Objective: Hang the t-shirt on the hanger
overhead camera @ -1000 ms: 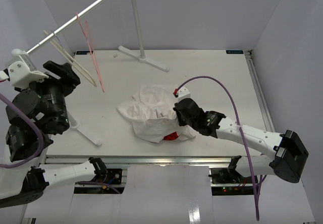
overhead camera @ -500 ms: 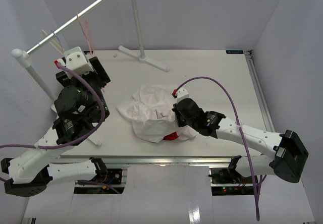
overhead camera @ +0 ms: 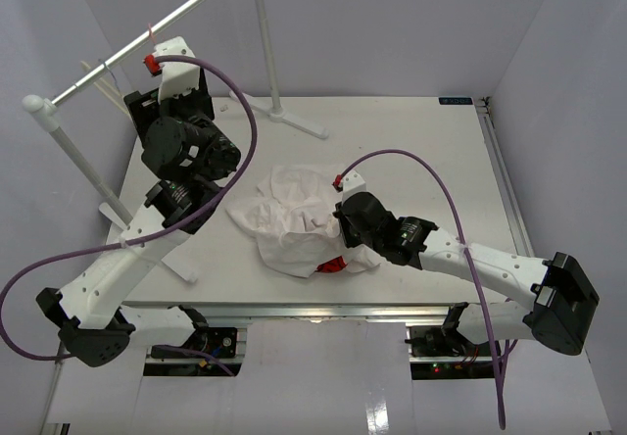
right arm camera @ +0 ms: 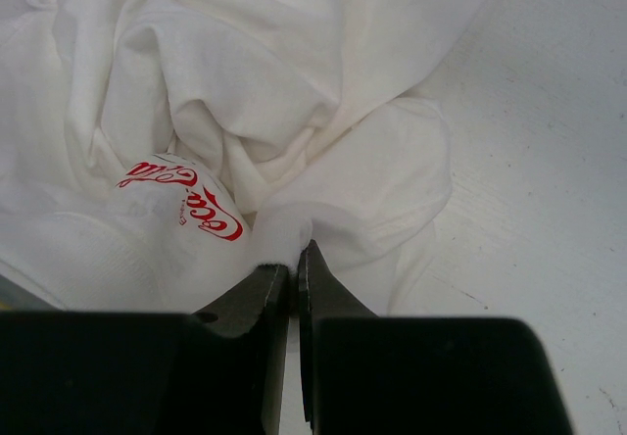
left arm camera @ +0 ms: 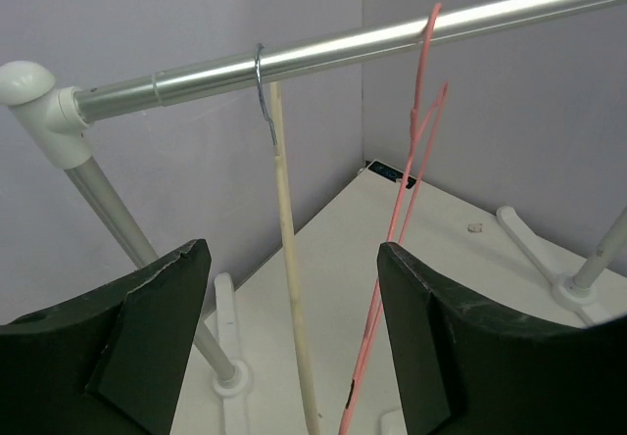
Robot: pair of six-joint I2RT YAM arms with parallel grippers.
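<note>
Top external view: the t-shirt (overhead camera: 289, 221) lies crumpled on the white table (overhead camera: 421, 151), near its middle, with a sliver of red print showing at its near edge. My right gripper (overhead camera: 343, 221) rests on the right side of the cloth, while my left gripper (overhead camera: 140, 112) is raised at the far-left corner, close under the metal rail (overhead camera: 196, 0). Left wrist view: the left gripper stands wide, its two dark fingers (left arm camera: 157, 327) well apart and holding nothing. Seen between them, the hanger (left arm camera: 291, 288) hangs edge-on from the rail by its small wire hook, with a pink wire hanger (left arm camera: 404, 210) just beside it. Right wrist view: the right gripper is narrowed almost shut, nipping a white fold of the t-shirt beside the red script logo (right arm camera: 186, 200).
</note>
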